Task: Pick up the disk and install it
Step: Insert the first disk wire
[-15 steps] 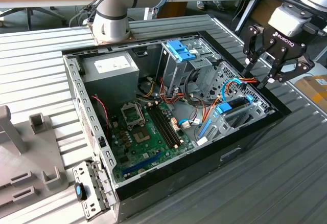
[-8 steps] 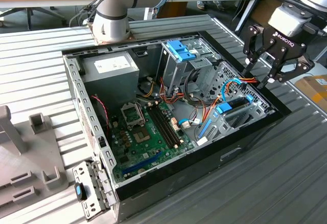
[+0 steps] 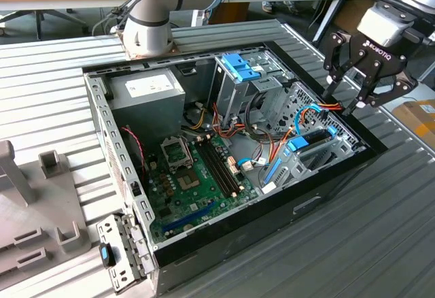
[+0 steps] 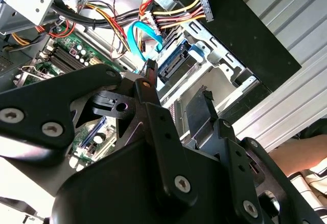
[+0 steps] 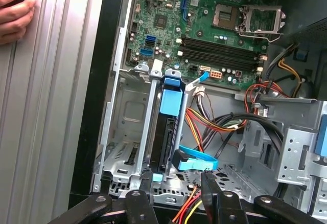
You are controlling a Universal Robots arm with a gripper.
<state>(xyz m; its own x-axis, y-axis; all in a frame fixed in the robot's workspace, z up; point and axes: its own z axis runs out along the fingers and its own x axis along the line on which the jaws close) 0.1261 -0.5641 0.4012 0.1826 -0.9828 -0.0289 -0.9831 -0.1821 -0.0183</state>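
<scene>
While my gripper (image 3: 340, 101) hangs above the computer case's (image 3: 272, 209) edge on the exterior view's right, its fingers are spread apart and empty; the disk (image 3: 309, 139) sits in the metal bay (image 3: 299, 167) by that edge.

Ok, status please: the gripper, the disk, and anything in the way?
Gripper open, empty, above the case rim. Disk on edge inside the metal bay. Blue cable lies by one end; wires close by.
</scene>
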